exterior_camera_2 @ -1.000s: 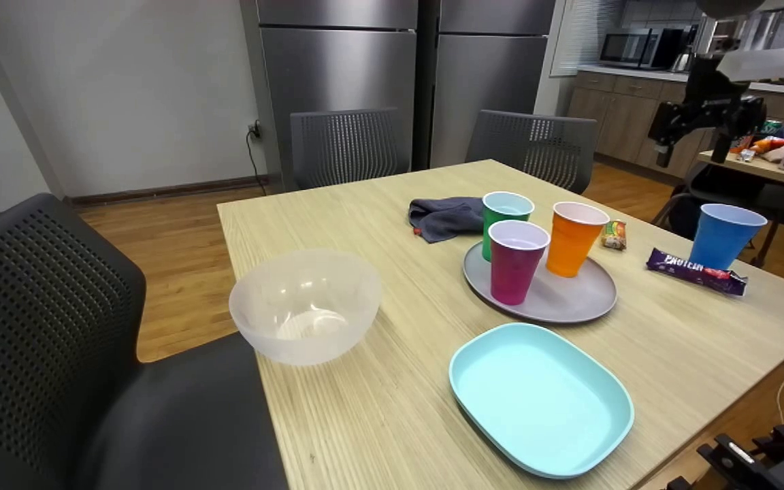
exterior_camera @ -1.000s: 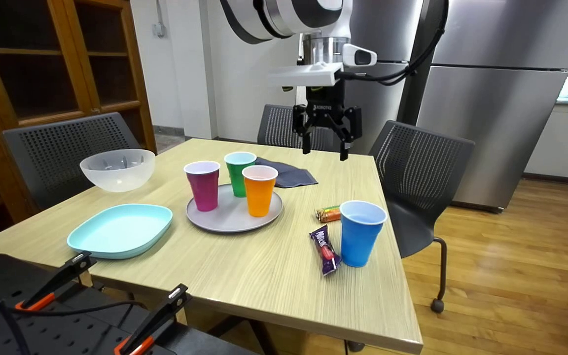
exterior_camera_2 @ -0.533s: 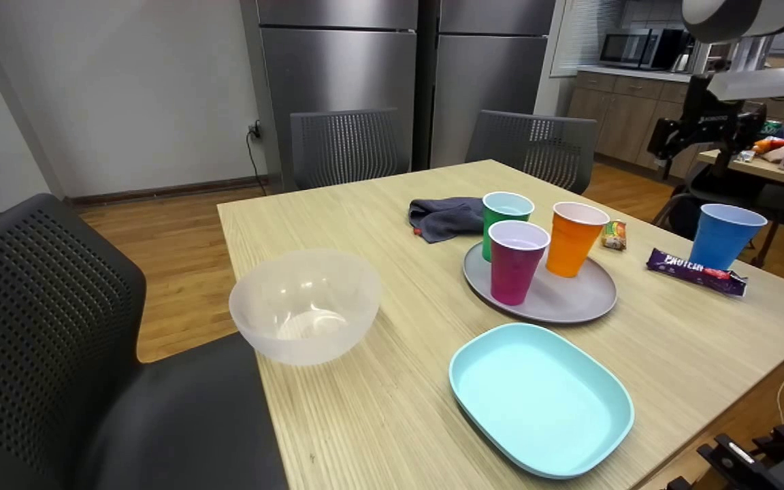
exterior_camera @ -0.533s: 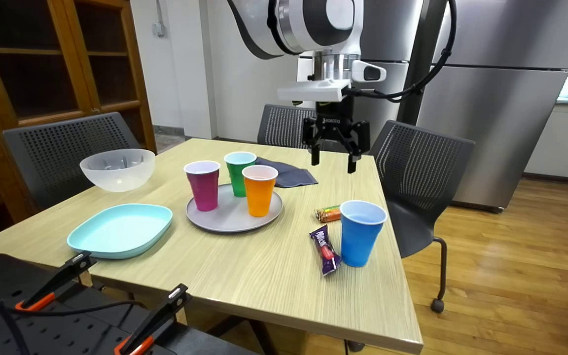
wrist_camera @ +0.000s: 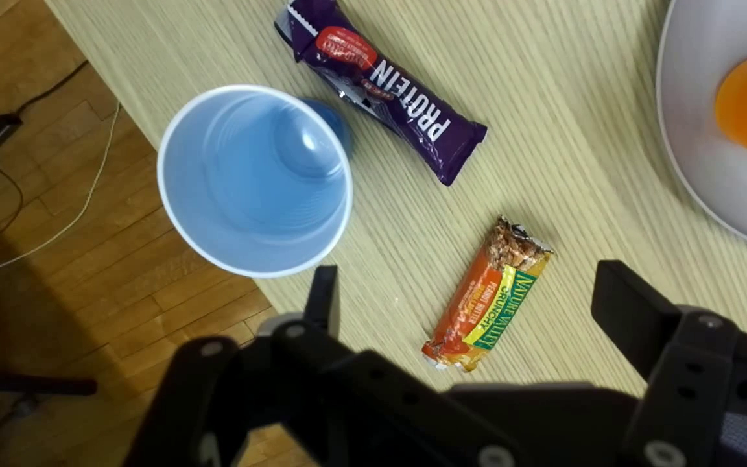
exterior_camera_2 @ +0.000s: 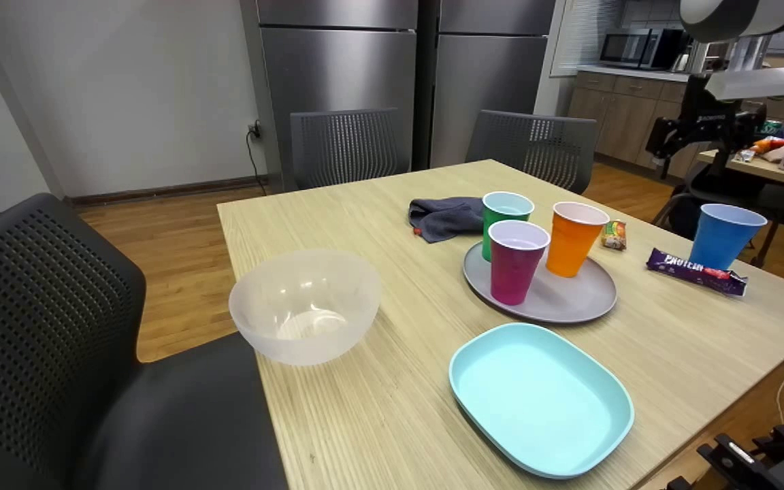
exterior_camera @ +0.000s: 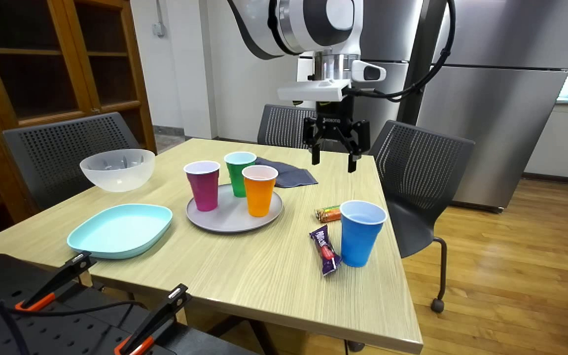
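My gripper (exterior_camera: 334,160) hangs above the table, fingers wide apart and nothing between them. In the wrist view, an orange, green and yellow granola bar (wrist_camera: 487,298) lies on the table below, framed in the gap between the fingers. A blue cup (wrist_camera: 253,181) stands upright near the table edge, beyond one finger. Beside that cup lies a purple protein bar (wrist_camera: 393,91). A grey plate (exterior_camera: 227,224) carries a purple cup (exterior_camera: 205,190), a green cup (exterior_camera: 237,180) and an orange cup (exterior_camera: 259,192). In an exterior view the blue cup partly hides the granola bar (exterior_camera: 328,214).
A turquoise tray (exterior_camera_2: 542,401) and a translucent white bowl (exterior_camera_2: 305,306) stand on the table. A dark cloth (exterior_camera_2: 446,216) lies behind the plate. Chairs (exterior_camera: 419,172) surround the table; black-and-orange clamps (exterior_camera: 156,320) sit at the near edge.
Over the first half second my gripper came down, shifting slightly right in an exterior view. Since then it has stayed almost still. Its fingers remain apart, and the objects have not moved.
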Tool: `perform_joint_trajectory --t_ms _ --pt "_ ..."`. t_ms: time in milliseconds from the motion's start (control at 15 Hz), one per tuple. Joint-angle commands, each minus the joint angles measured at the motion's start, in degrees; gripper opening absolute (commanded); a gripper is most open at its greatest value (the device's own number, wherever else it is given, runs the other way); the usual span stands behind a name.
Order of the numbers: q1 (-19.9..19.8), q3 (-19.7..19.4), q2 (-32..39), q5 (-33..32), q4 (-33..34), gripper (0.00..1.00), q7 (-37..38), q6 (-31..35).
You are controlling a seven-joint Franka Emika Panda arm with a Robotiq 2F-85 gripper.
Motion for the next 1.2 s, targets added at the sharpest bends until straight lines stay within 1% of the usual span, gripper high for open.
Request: perform_joint_trajectory --t_ms 0,467,1133 --pt "-1.02 0.31 -0.45 0.55 -0.38 1.00 -0.91 0.39" --pt "-3.64 0.27 1.18 3.29 0.24 1.00 -1.83 -0.21" --pt "-4.27 0.33 7.68 3.74 1.68 1.00 -0.35 2.77"
